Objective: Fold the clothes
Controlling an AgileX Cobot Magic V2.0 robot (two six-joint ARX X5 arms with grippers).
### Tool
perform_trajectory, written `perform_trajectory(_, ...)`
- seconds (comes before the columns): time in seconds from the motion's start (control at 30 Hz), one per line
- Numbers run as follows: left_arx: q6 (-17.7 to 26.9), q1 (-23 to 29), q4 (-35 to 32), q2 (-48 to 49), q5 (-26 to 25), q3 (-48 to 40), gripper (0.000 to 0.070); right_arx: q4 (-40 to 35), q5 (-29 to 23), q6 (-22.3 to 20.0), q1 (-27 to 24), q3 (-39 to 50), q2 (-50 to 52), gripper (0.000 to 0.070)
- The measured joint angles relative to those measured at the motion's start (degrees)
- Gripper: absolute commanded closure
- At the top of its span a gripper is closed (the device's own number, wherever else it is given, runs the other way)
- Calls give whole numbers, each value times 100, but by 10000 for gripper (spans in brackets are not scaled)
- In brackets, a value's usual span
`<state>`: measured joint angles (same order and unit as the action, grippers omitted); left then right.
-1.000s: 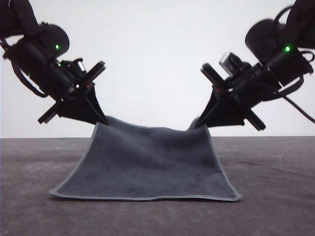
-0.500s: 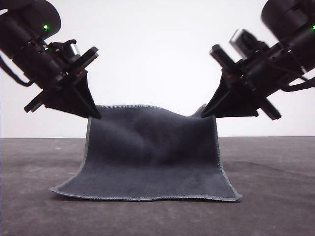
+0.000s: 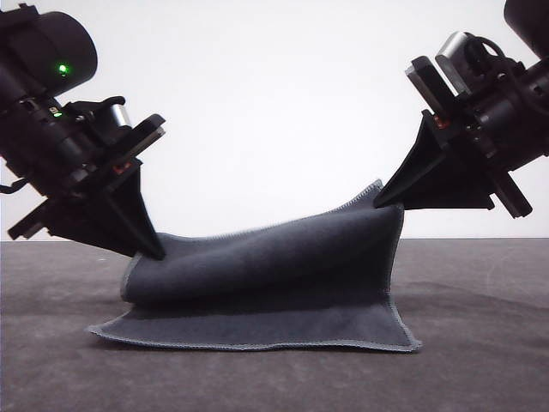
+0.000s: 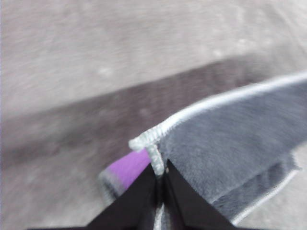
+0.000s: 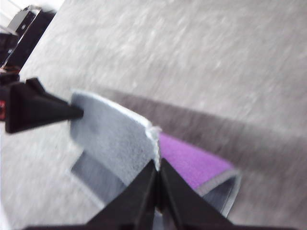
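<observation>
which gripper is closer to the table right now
Left. The left gripper pinches its cloth corner low, just above the table. The right gripper pinches the other corner clearly higher, so the lifted edge slopes down toward the left.

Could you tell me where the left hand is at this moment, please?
In the front view the left hand is low on the left, just above the table, pinching the cloth by a corner.

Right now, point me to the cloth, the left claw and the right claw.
cloth [image 3: 283,296]: front view, on its dark grey face below the fold.
left claw [image 3: 157,251]: front view, at the fingertips pinching the cloth's corner.
right claw [image 3: 380,200]: front view, at the fingertips pinching the raised corner.
</observation>
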<state>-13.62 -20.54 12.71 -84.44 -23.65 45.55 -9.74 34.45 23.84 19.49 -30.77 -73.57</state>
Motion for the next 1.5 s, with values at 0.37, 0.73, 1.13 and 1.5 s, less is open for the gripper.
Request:
perform_trajectory(0.37,-81,-59,948,587,98,-23,393,630,-226,57,477,14,160,513)
perform_trajectory(0.73,-81,-178,1859,1716,127,-44,386,2053,-396,113,625,16,1527,496)
perform_trajectory(1.13,189,-178,2216,3466,382,-419,387,3142,-455,910,622,17,1952,381)
perform_trajectory(1.5,48,-178,2274,5052,619,-1478,387,2572,-455,948,407,18,922,381)
